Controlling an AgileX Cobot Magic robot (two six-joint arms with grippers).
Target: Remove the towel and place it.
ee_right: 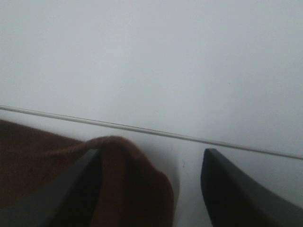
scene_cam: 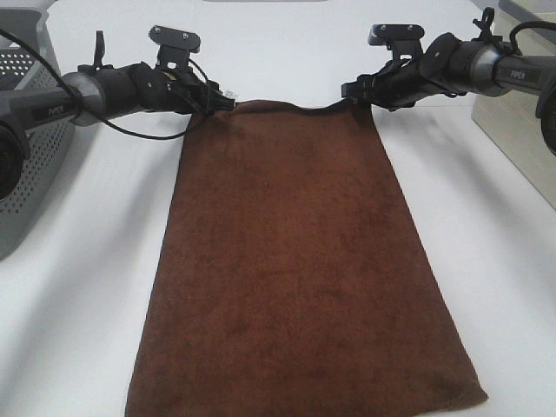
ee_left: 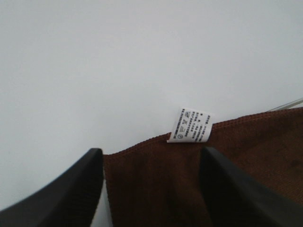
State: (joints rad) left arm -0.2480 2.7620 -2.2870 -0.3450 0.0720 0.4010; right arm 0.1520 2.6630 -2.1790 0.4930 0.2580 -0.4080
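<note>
The dark brown towel lies flat and lengthwise on the white table, its near edge at the front of the exterior view. My left gripper is at the towel's far left corner. In the left wrist view the gripper is open, with the towel's corner between the fingers and a small white tag on its edge. My right gripper is at the far right corner. In the right wrist view it is open, with the bunched corner beside one finger.
A grey perforated basket stands at the left edge of the table. A beige box stands at the right edge. A thin seam runs across the table beyond the right gripper.
</note>
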